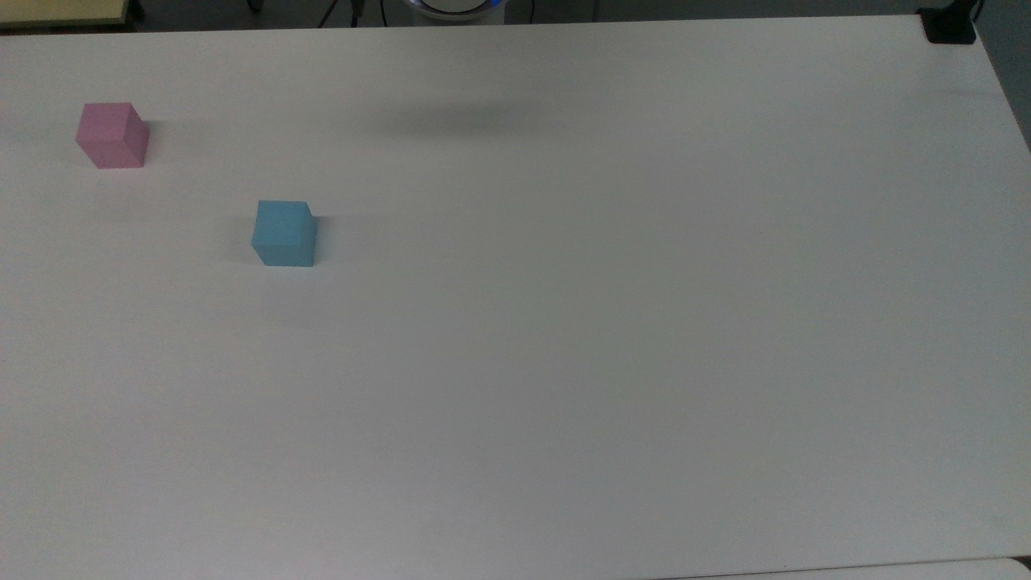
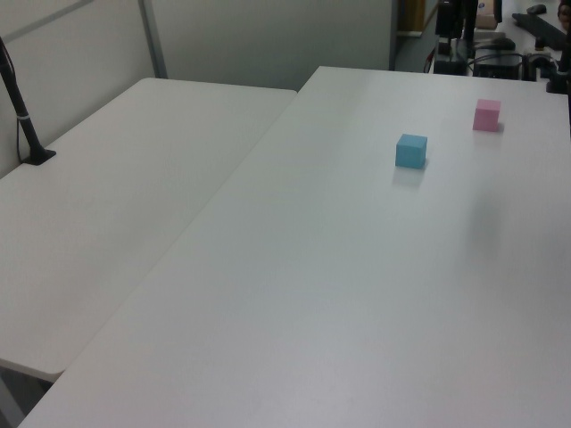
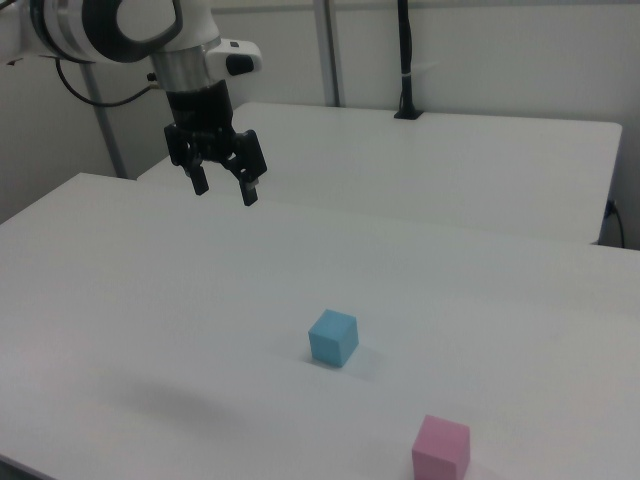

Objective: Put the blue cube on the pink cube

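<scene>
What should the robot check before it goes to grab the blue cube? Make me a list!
1. Claw open and holding nothing: ok.
2. Blue cube sits flat on the table, nothing on top: ok.
3. Pink cube top is bare for stacking: ok.
4. The cubes stand apart, leaving room for the fingers: ok.
5. Claw is above the blue cube: not ok, it hangs high and off to the right view's left.

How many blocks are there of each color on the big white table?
Blue: 1, the blue cube
Pink: 1, the pink cube
Total: 2 cubes, sitting apart on the table, not touching.
</scene>
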Controlling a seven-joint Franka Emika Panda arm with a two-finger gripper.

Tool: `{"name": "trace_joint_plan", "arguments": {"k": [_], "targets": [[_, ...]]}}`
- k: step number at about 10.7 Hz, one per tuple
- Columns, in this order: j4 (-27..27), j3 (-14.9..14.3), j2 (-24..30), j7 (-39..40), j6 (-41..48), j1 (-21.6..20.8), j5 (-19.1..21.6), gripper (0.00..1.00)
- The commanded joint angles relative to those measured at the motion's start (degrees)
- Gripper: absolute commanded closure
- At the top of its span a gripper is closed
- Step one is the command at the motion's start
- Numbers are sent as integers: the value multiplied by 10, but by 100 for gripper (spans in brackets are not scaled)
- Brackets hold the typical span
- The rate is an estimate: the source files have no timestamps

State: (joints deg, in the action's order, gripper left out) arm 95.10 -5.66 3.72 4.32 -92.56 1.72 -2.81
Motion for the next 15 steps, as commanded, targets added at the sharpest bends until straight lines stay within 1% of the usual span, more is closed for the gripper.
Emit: {"name": "trace_joint_plan", "arguments": {"k": [1, 12, 13, 14, 15], "targets": [[0, -3, 1, 10, -6, -7, 2, 0], [0, -5, 2, 16, -4, -1, 1, 0], [2, -5, 1, 30, -7, 0, 1, 0], [6, -11, 0, 92, -6, 2, 0, 0], [19, -12, 0, 197, -8, 15, -2, 0]]}}
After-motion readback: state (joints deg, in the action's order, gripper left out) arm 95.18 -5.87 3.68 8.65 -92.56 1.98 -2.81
